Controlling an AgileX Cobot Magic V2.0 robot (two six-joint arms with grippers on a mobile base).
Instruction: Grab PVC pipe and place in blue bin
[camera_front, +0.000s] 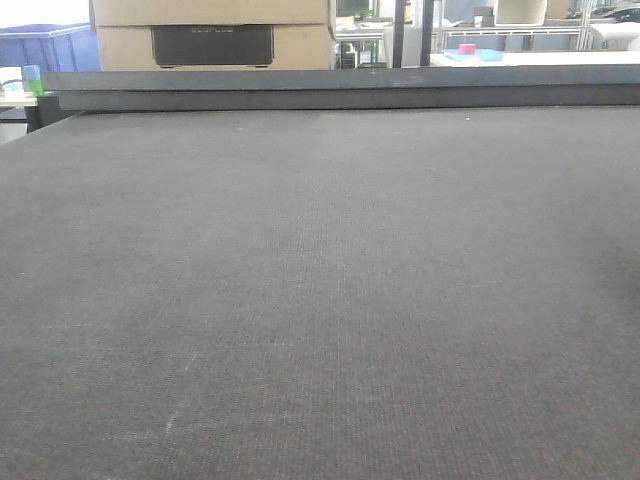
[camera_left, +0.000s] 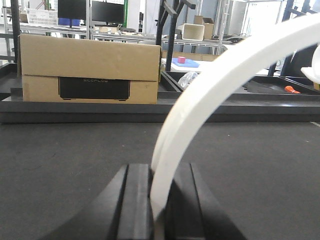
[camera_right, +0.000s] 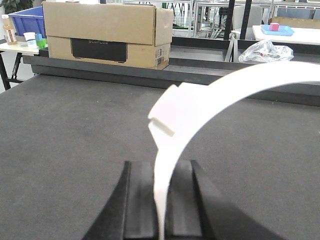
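Even, bright indoor light with soft shadows; the near PVC pipe (camera_left: 187, 115) looks blurred and glaring in both wrist views.

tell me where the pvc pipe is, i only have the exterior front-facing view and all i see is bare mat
observer: The left wrist view shows the left gripper shut on a curved white PVC pipe.
operator: right arm got anything
observer: The right gripper is also shut on PVC pipe, with a stepped notch just above the grip.
operator: same piece
observer: Cannot tell. In both wrist views the pipe arcs up and out of frame on the right.
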